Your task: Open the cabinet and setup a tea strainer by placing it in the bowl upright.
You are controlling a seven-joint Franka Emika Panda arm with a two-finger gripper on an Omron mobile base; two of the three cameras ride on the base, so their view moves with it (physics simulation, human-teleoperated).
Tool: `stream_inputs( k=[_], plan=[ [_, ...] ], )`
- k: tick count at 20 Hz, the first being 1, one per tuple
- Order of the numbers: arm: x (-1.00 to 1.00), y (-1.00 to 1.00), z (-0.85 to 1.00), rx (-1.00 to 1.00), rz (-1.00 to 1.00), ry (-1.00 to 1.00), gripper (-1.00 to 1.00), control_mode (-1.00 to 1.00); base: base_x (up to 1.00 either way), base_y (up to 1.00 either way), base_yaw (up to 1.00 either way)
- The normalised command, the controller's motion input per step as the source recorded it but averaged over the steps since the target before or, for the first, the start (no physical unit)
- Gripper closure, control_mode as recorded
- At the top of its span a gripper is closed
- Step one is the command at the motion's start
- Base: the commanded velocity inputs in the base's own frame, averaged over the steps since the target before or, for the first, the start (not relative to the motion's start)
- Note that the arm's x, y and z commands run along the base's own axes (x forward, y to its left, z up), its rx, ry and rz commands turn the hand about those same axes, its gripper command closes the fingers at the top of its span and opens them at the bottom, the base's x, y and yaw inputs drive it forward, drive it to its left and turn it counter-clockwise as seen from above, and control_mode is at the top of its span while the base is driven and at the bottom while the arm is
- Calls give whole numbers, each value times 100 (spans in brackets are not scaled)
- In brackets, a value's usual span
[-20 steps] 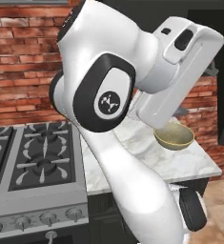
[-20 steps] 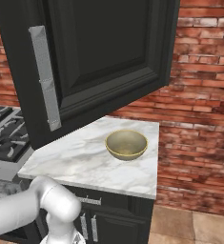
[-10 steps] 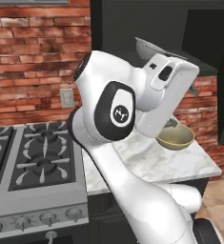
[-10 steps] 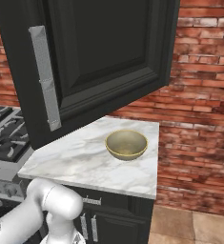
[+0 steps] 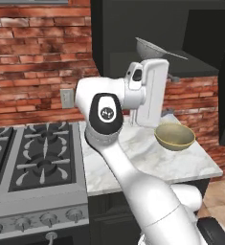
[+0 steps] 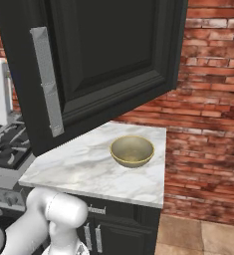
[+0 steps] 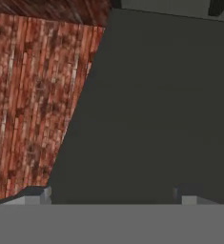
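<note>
Cabinet (image 6: 113, 60) door swung open: first step done. Strainer (image 5: 151, 48) on cabinet shelf, untouched, well above bowl (image 5: 174, 136). Bowl empty on surface (image 6: 83, 169). Gripper (image 7: 114, 198) spread wide, grasping nothing, facing cabinet. Left: grab strainer, stand it in bowl.

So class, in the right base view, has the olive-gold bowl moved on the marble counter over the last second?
No. The olive-gold bowl sits at the same spot on the marble counter, near its back right corner by the brick wall, as before.
</note>
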Motion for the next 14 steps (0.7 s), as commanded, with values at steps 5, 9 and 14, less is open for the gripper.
stream_inputs(
  k=[5, 9, 14],
  plan=[
    [16, -68, -15, 0, -13, 20, -100, -100, 0, 0, 0],
    [10, -61, -1, 0, -19, 11, -100, -100, 0, 0, 0],
    [1, -56, 0, 0, -15, 1, -100, -100, 0, 0, 0]
  ],
)
